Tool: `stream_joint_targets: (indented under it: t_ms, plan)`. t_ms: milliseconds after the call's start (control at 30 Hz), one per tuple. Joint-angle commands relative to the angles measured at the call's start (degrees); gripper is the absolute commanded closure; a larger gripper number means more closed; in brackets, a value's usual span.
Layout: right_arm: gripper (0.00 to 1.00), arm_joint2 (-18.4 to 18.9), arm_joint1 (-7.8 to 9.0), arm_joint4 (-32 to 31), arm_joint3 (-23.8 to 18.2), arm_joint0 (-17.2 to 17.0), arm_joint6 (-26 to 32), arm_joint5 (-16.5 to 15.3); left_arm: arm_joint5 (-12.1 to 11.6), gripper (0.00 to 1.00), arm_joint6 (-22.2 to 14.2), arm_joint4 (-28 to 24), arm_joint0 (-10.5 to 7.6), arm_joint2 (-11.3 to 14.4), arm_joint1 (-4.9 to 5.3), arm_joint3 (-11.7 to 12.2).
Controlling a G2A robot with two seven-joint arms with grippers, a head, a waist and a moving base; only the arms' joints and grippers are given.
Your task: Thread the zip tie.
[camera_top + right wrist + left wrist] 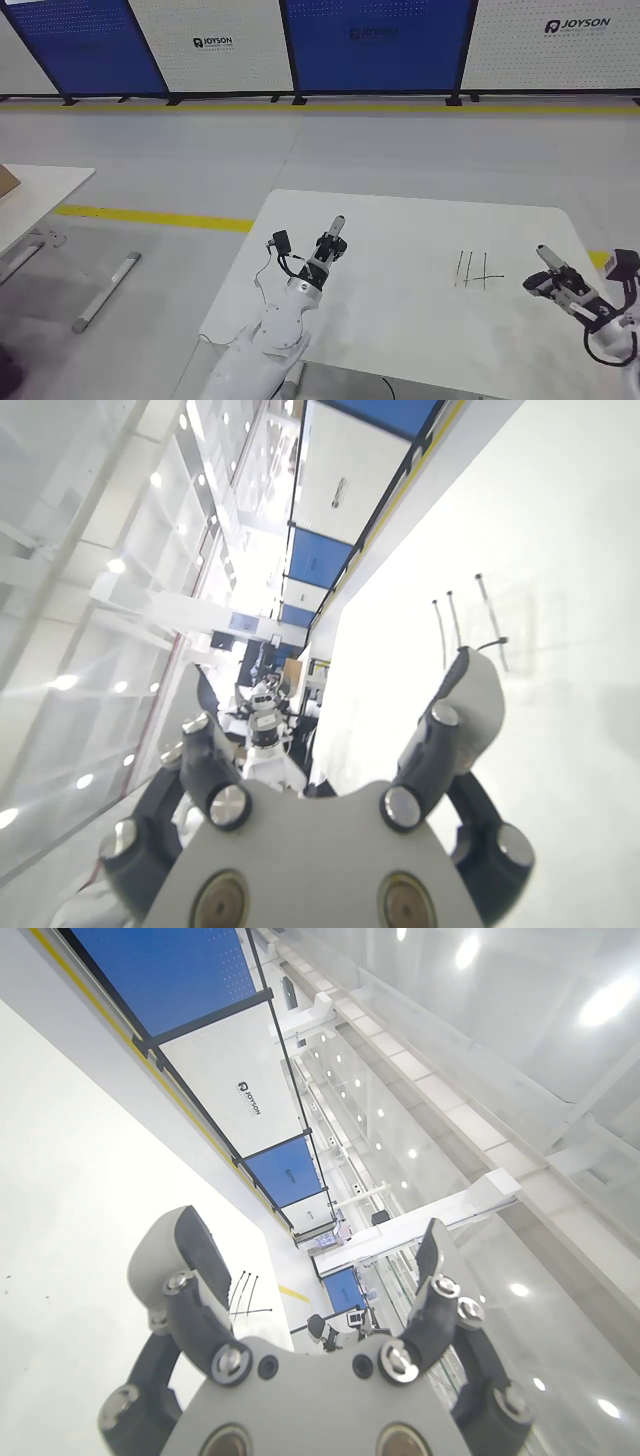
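Four thin black zip ties [468, 270] [244, 1292] [454, 618] flat on the white worktop [400, 300] [75, 1153] [550, 550], on its right half, about midway between its near edge and its far edge. Three of them side by side, nearly straight, running from the near edge toward the far edge, close together. The fourth one lying crossways over the tie closest to the worktop's right edge, down at that tie's near end. Left tool [336, 226] [311, 1235] over the left half of the worktop, pointing toward the far edge, its two fingers wide apart with nothing between them, well apart from the zip ties. Right tool [546, 255] [332, 670] by the right edge of the worktop, toward the near corner, fingers spread apart too, holding nothing, not touching any tie. Past the far edge of the worktop, a grey floor and then a row of blue and white panels [380, 45]. Off the left edge of the worktop, a yellow line [150, 215] on the floor.
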Motion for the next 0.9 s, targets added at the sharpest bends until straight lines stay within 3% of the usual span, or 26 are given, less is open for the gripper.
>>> stream_joint_targets:
  t_ms: [0,167,300,333,867]
  plan:
    - [0.0,0.7,0.92,-0.2,4.4,3.7,12.9,0.7,0.0,0.0,0.0,0.0,0.0,0.0,0.0,0.0]
    - [0.0,-1.0,2.47,-5.3,12.7,10.9,17.5,1.7,0.0,0.0,0.0,0.0,0.0,0.0,0.0,0.0]
    - [0.0,-3.8,3.27,-13.9,17.2,14.9,12.8,2.2,0.0,0.0,0.0,0.0,0.0,0.0,0.0,0.0]
    - [0.0,-4.8,3.26,-12.9,18.6,15.9,13.6,1.1,0.0,0.0,0.0,0.0,0.0,0.0,0.0,0.0]
    - [0.0,-4.8,3.26,-12.9,18.6,15.9,13.6,1.1,0.0,0.0,0.0,0.0,0.0,0.0,0.0,0.0]
